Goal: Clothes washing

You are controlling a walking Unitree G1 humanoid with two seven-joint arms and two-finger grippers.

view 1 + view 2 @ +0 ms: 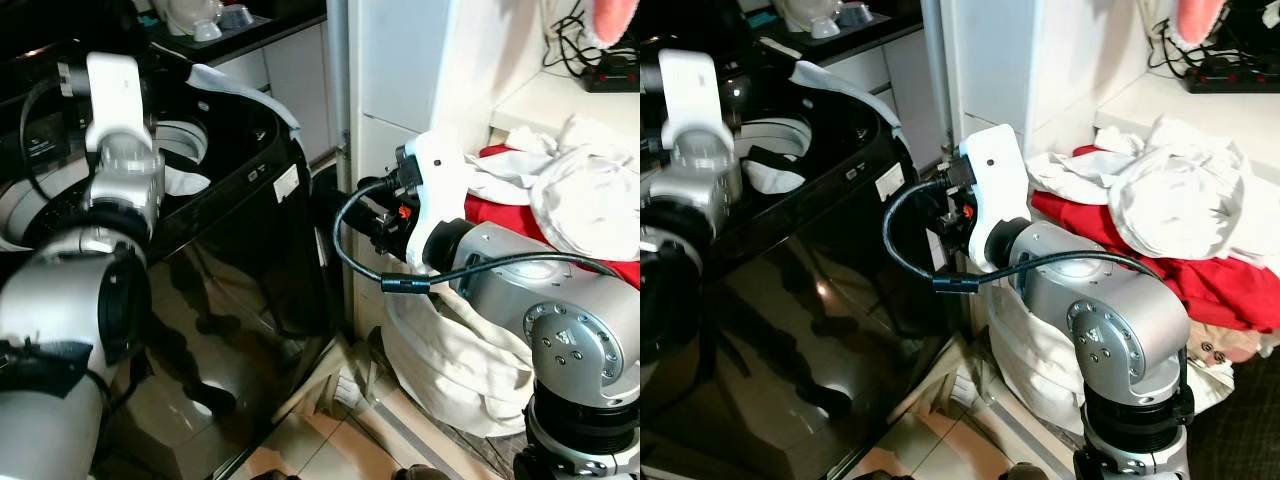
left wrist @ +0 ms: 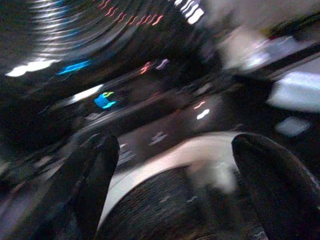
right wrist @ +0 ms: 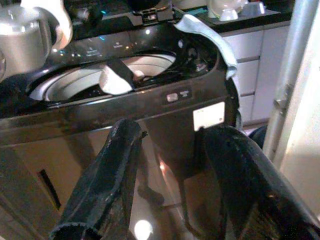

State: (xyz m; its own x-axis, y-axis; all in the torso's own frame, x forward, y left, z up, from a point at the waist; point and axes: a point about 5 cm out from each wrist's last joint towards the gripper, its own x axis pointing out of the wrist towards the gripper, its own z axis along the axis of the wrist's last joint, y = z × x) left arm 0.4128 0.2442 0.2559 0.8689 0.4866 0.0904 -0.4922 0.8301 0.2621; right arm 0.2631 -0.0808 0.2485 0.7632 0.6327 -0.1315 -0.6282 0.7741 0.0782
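Right gripper (image 3: 170, 185), fingers spread and empty, aimed at the washing machine (image 1: 250, 250); nearer the clothes pile (image 1: 570, 200) at its right. Left gripper (image 2: 175, 190) spread above the drum (image 1: 185, 150).

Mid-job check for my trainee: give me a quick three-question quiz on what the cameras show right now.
1. True or false: the washer is black and loads from the top.
2. The red cloth lies: A) in the drum, B) in the pile on the robot's right, C) on the floor.
3. Fill in: both the right hand and the left hand have their fingers ____.

Key
1. True; its round opening faces up, with white cloth inside.
2. B, under white laundry.
3. Open, holding nothing.
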